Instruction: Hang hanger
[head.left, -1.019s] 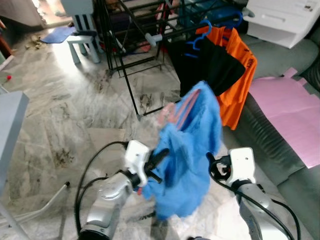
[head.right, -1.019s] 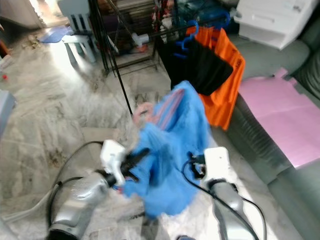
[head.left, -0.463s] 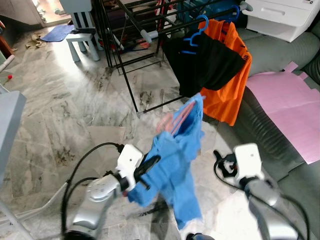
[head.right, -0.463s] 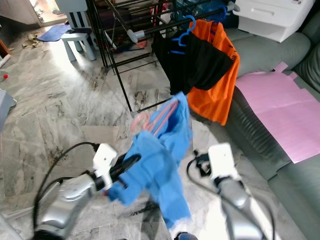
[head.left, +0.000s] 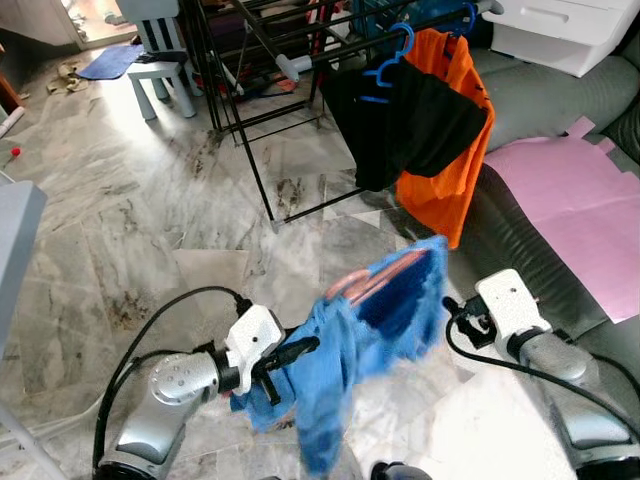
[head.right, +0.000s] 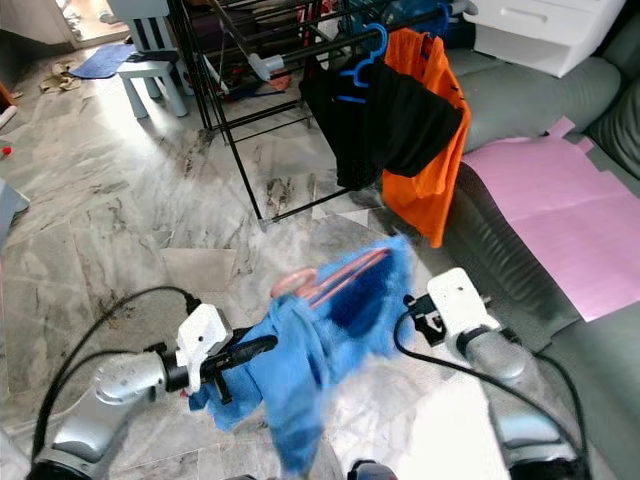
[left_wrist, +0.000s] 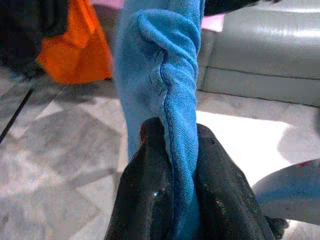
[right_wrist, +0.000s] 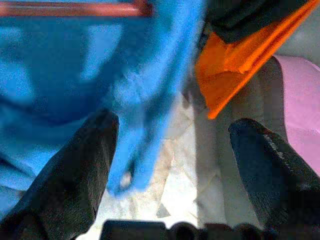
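Pink plastic hanger (head.left: 375, 283) carrying a blue knitted garment (head.left: 345, 350): dangling at centre, not yet hung. Left gripper (left_wrist: 172, 165) at 7 o'clock, fingers clamping a fold of the cloth. Right gripper (right_wrist: 172, 150) at 4 o'clock, fingers standing wide apart, apparently touching nothing. Black metal drying rack (head.left: 300, 60) at 12 o'clock, well apart; hanging remaining.

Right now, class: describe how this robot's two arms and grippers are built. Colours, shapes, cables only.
Both arms are silver metal cylinders ending in boxy white wrist housings, with black cables looping alongside. The left gripper and the right gripper each have two long, glossy black fingers with rounded tips.
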